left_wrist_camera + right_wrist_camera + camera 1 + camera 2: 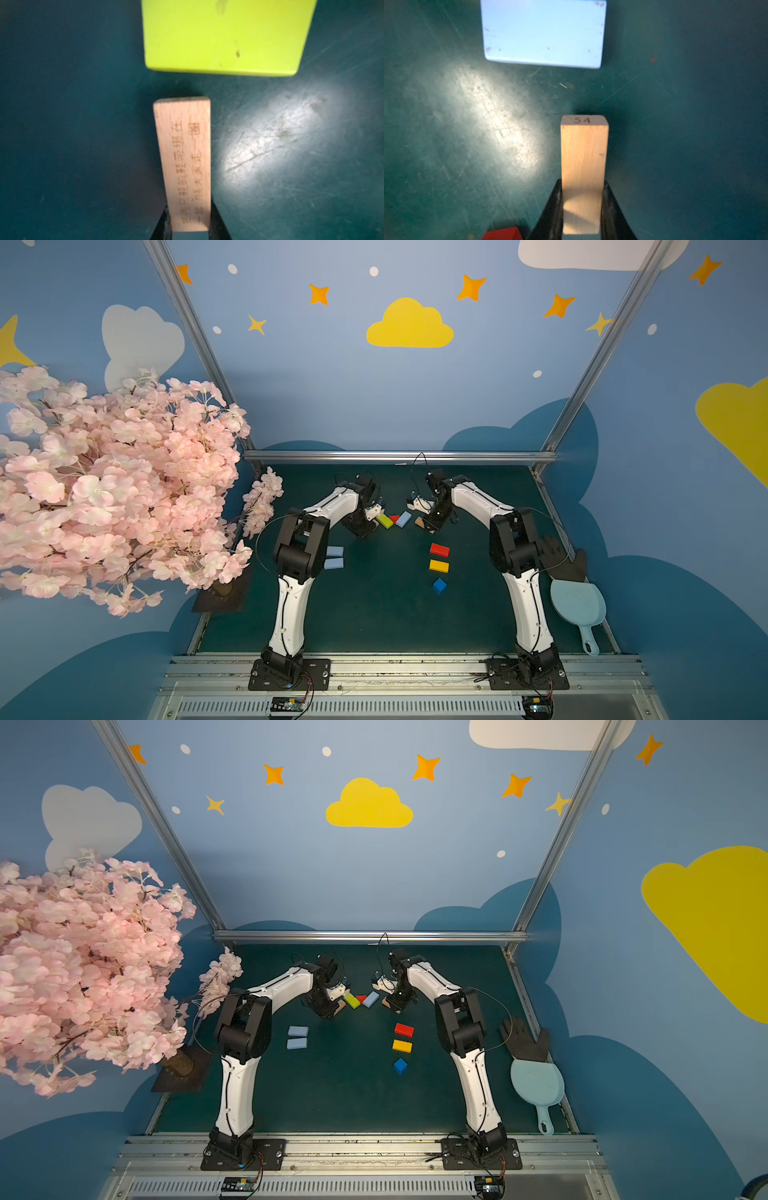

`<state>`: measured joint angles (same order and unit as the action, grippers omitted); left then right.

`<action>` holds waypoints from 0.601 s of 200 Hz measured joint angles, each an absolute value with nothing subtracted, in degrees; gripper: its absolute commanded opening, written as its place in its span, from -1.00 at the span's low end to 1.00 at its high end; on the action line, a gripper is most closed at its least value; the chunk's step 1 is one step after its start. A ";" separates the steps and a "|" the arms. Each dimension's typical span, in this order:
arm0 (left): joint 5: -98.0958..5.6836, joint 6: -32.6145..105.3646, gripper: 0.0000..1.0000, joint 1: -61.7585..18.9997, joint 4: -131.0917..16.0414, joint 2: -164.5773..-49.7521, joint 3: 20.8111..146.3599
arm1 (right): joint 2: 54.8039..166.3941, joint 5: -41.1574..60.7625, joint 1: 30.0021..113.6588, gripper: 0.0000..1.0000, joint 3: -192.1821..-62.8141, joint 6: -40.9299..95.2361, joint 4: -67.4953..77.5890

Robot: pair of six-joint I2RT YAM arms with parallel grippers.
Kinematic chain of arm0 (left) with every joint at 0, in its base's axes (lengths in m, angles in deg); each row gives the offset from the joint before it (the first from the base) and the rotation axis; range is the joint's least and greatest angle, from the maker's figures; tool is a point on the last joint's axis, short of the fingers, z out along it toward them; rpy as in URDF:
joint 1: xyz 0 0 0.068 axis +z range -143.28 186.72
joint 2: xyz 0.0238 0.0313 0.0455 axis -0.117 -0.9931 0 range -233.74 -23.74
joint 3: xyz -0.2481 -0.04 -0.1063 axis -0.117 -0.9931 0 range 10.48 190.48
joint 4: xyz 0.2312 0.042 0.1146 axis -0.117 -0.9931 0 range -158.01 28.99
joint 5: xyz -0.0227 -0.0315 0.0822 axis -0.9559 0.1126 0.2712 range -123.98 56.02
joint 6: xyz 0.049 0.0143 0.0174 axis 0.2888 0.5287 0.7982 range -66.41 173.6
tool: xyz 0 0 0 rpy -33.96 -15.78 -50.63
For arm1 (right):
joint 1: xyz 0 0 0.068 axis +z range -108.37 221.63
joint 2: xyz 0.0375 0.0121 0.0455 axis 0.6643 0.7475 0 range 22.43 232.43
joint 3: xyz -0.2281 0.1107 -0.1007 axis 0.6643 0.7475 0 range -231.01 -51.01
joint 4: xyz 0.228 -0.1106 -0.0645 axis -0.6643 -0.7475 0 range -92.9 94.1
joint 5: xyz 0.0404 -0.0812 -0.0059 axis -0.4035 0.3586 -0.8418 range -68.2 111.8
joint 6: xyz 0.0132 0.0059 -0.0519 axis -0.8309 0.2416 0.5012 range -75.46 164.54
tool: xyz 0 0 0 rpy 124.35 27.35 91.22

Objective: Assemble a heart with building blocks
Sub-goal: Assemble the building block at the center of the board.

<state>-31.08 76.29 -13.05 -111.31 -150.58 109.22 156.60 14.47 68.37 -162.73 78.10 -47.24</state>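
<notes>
The left jaws are clenched on a tan bar with burnt-in characters [182, 164], which juts out past their tips over the dark green counter [62, 124]. Just ahead of that bar's free end, apart from it, lies the lime green bar [224, 37]. The right jaws grasp a tan bar marked 54 [584, 172] the same way, with a light blue bar [544, 33] ahead of its end and off to one side, not touching. A corner of the red bar [502, 233] shows close beside these jaws. In both top views the lime green bar, red triangle and light blue bar sit close together in a row between the two sets of jaws. Back from the right jaws, toward that arm's base, the red bar [439, 549], yellow bar [439, 566] and dark blue cube [439, 585] lie in a line, apart from each other. Back from the left jaws, by that arm's elbow, a pair of light blue bars [335, 551] lies side by side.
</notes>
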 measured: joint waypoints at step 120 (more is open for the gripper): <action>-30.10 77.50 -0.79 -12.72 -111.03 -151.13 110.14 | 158.81 15.63 70.08 -1.00 -166.45 78.03 -47.65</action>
